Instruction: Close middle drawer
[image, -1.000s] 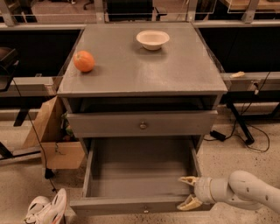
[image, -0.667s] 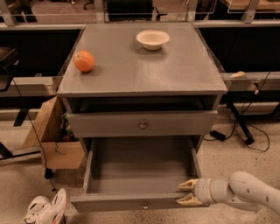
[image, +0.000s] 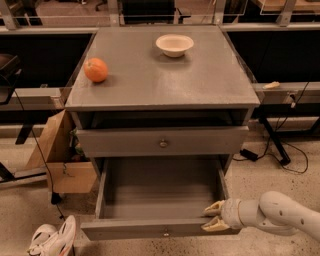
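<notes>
Two shoes (image: 50, 240), gripper (image: 214, 217) beside middle drawer (image: 150, 230)

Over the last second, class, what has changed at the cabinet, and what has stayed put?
The gripper edged left to the right front corner of the middle drawer, its fingers narrowing slightly. The drawer remains pulled out; orange and bowl have not moved.

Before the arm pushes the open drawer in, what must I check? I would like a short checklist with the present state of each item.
1. Middle drawer is pulled out: ok.
2. Nothing visible inside the drawer to block it: ok.
3. Gripper is at the drawer's front right corner, open: ok.
4. Gripper is touching the drawer front: cannot tell.
5. Orange and bowl sit on the cabinet top, out of the drawer's path: ok.
6. Shoes lie on the floor left of the drawer, not behind it: ok.
</notes>
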